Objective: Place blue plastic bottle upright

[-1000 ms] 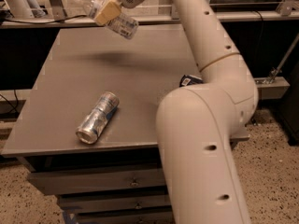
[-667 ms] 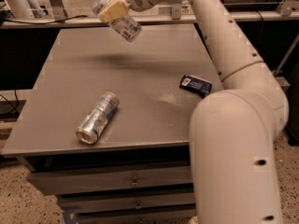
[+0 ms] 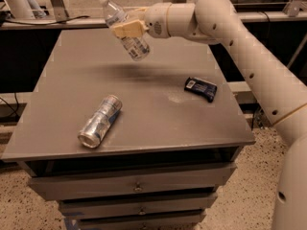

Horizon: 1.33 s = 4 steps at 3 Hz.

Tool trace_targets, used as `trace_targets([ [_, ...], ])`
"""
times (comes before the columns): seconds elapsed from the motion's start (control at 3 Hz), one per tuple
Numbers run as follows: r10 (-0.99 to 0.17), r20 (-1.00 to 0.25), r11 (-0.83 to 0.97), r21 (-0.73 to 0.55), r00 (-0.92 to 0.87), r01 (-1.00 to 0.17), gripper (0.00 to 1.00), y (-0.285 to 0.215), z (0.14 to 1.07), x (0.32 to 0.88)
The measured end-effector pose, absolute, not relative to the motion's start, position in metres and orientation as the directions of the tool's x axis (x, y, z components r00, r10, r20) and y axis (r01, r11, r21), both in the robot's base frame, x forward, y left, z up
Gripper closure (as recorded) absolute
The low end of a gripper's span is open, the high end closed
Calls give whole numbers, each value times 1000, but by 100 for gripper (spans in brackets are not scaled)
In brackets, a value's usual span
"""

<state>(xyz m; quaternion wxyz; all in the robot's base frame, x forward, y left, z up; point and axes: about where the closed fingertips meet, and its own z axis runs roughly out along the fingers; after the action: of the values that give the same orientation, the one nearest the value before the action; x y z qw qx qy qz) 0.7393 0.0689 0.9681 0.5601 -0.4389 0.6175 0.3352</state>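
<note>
The blue plastic bottle (image 3: 123,28) is a small clear bottle with a white cap and a pale label. It hangs in the air above the far part of the grey table (image 3: 144,128), tilted with its cap up and to the left. My gripper (image 3: 127,29) reaches in from the right and is shut on the bottle's middle. The bottle's base points down and to the right, well above the tabletop, and its shadow lies on the table below.
A crushed silver-blue can (image 3: 100,121) lies on its side at the table's front left. A flat dark-blue packet (image 3: 200,88) lies at the right. My white arm (image 3: 249,56) spans the right side. Drawers (image 3: 134,186) sit under the tabletop.
My arm has swung to the right and the gripper has turned the held bottle more upright, cap now higher. The packet, once hidden by the arm, now shows. The can has not moved.
</note>
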Motion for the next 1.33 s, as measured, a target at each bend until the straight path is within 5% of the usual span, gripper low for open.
trace_targets([
  [1.33, -23, -1000, 445, -29, 22, -895, 100, 42, 956, 742],
])
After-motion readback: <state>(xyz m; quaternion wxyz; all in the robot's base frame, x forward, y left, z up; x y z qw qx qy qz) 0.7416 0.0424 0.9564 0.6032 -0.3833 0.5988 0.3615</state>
